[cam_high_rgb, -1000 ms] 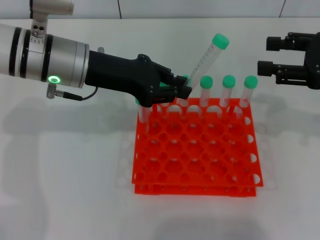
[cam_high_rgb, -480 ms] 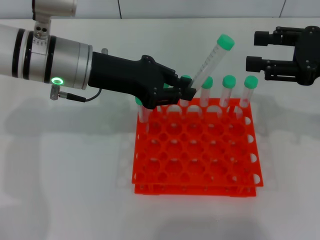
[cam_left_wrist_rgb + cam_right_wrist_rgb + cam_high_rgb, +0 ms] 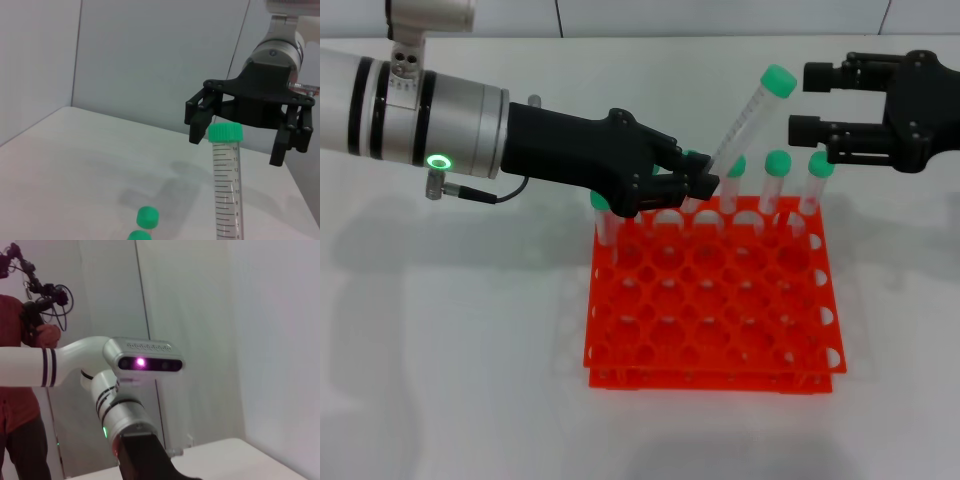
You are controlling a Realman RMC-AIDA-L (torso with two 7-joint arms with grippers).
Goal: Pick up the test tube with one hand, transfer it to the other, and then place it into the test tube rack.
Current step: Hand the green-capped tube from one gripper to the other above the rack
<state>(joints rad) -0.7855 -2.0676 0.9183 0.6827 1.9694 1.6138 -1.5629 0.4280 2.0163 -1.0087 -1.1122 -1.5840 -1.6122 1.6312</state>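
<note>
handover step in hand. left end effector [image 3: 705,185], centre of the head view, is clenched on the lower end of the test tube [image 3: 748,122], which tilts up toward the upper right, clear of the test tube rack [image 3: 710,300] on the bench [image 3: 450,350]. right end effector [image 3: 800,100] at upper right has its fingers spread, just beside the green cap [image 3: 779,80], not touching. next, by my read: right closes on the upper tube, then left lets go. risk: the tilted tube slips if the release comes early.
</note>
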